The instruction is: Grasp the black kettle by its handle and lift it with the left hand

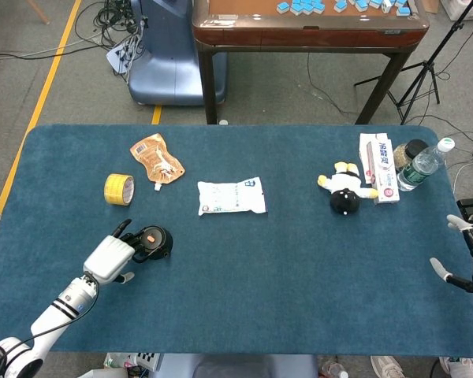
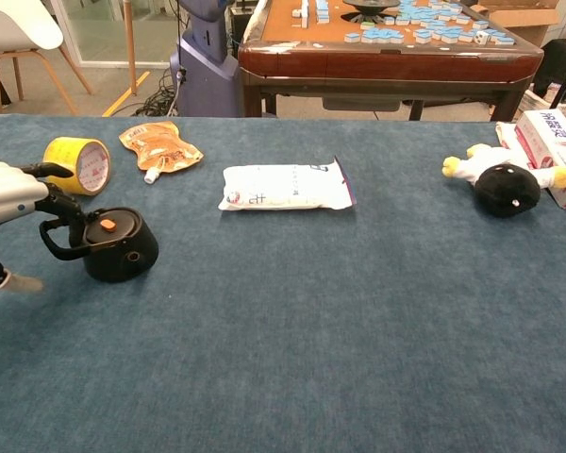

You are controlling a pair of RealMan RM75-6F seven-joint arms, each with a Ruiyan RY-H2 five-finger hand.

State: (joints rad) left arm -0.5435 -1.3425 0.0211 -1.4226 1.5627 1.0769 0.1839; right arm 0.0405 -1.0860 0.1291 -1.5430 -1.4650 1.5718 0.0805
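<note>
The black kettle [image 1: 154,240] [image 2: 120,246], with an orange knob on its lid, stands upright on the blue table cover at the front left. Its loop handle [image 2: 60,242] points toward my left hand [image 1: 110,257] [image 2: 6,194]. That hand lies right beside the kettle with its fingers spread. The dark fingertips [image 2: 58,202] reach the top of the handle, while the thumb hangs apart below. Nothing is lifted. My right hand [image 1: 467,256] hovers at the table's right edge, fingers apart and empty; the chest view does not show it.
A yellow tape roll [image 1: 119,188] and an orange pouch [image 1: 156,159] lie behind the kettle. A white packet [image 1: 231,196] lies mid-table. A penguin plush toy [image 1: 345,190], boxes [image 1: 378,166] and a bottle [image 1: 422,165] sit at the far right. A mahjong table [image 1: 307,31] stands beyond.
</note>
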